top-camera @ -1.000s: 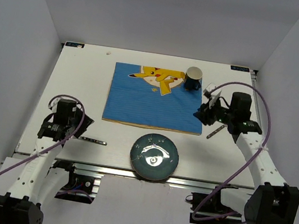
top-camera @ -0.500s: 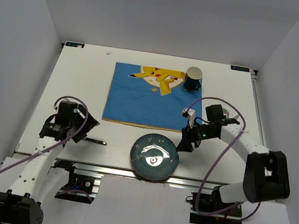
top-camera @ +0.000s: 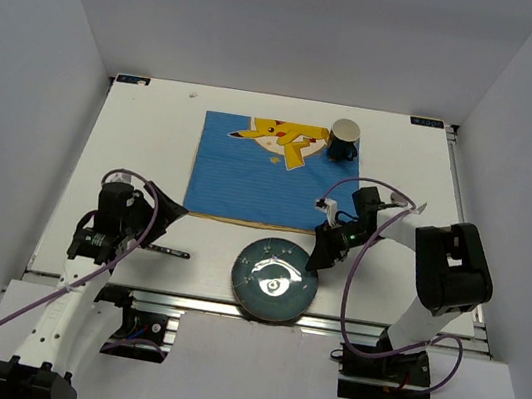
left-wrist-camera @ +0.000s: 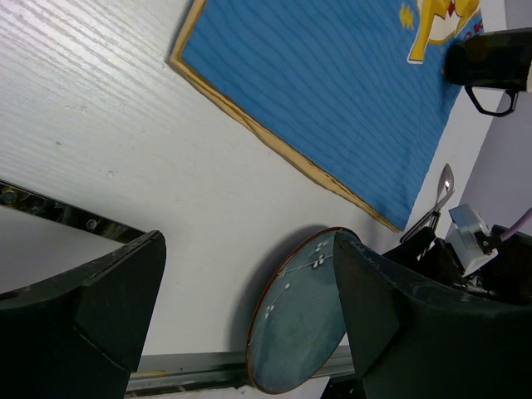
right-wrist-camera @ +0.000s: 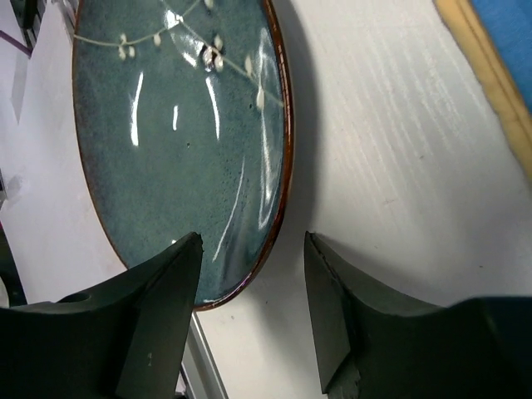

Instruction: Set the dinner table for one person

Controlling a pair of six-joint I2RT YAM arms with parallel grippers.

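Spoon shows only in the left wrist view; left tool stands open, empty, and right tool is closing at the plate's rim.

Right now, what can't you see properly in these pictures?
Top view: the thin utensil near the left arm is too small to name.
Left wrist view: the mug is cut off by the right edge.
Right wrist view: the plate is cut off by the top edge.
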